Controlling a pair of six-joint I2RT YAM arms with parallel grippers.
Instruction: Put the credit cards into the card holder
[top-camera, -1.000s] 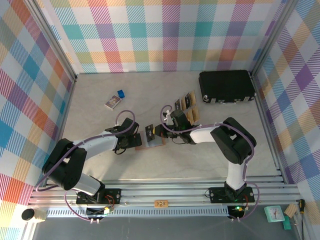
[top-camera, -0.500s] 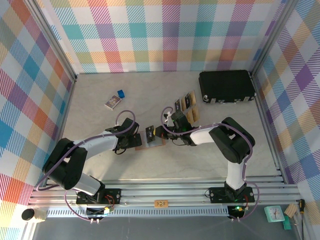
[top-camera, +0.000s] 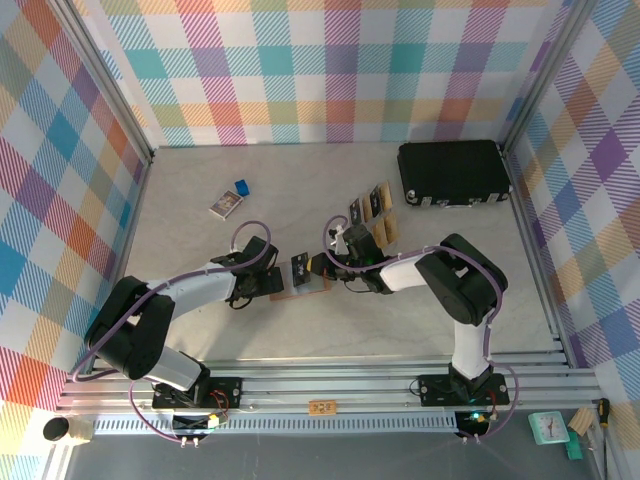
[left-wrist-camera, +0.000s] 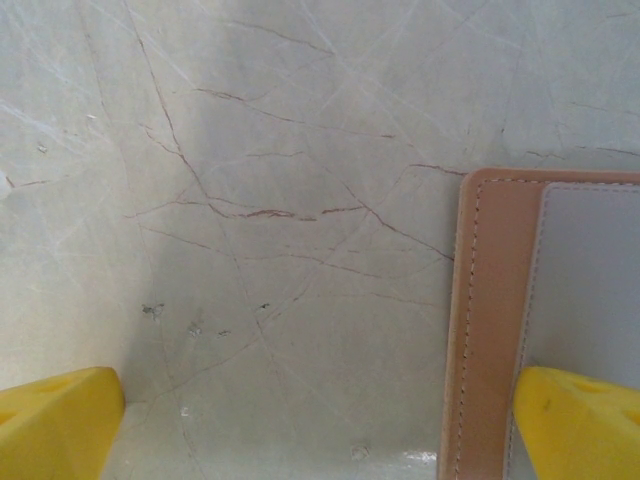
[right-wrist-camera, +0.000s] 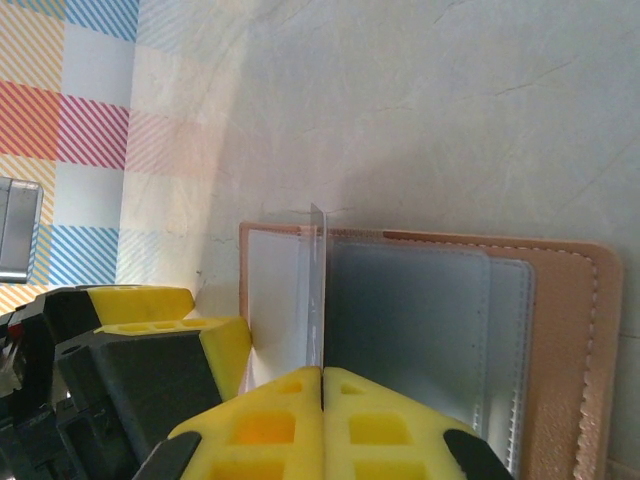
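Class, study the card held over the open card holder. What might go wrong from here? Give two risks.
1. The right gripper pinches the credit card upright by one edge above the card holder; it may miss the pocket mouth and slip or bend.
2. The left gripper is open, one finger over the holder's edge; unpinned, the holder may slide when pushed.

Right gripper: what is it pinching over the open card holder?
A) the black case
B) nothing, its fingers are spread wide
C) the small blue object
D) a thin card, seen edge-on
D: in the right wrist view the right gripper is shut on a thin card that stands on edge over the open card holder.
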